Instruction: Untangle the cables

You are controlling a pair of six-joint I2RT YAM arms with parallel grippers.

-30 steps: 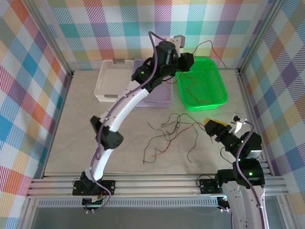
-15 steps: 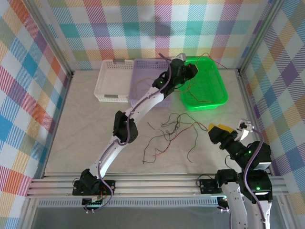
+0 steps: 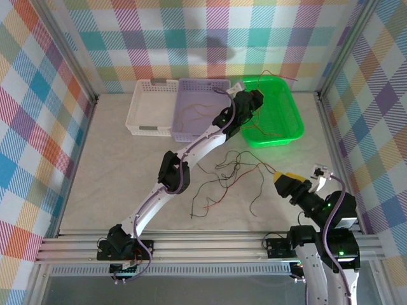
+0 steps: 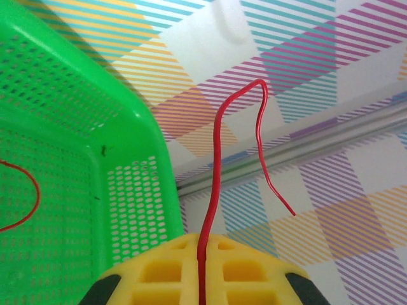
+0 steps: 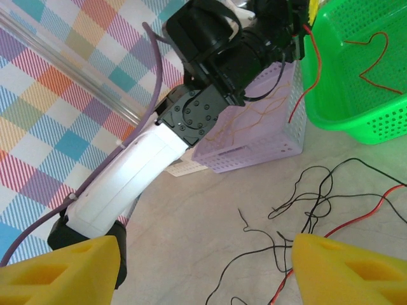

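The pale counter [image 3: 108,171] stood inside plaid-patterned walls [image 3: 38,82]. The left end effector [image 4: 202,260] was clamped on a red cable [image 4: 215,146] beside the green basket [image 4: 70,95] rim. The right end effector [image 5: 206,248] gaped wide and held nothing. The tangled cables [image 3: 230,170] lay on the counter just ahead of it.

Three baskets stand in a row toward twelve o'clock on the worktop [image 3: 108,171]: one white basket [image 3: 143,129], one purple basket [image 3: 184,131] and one green basket [image 3: 296,121]. There are two arms with one end effector each: the left end effector [image 3: 254,99] at one o'clock and the right end effector [image 3: 285,179] at four o'clock. One red cable [image 4: 213,159] rises from the left one. The loose cables [image 3: 232,175] near the centre are too knotted to count, though black and red strands show.
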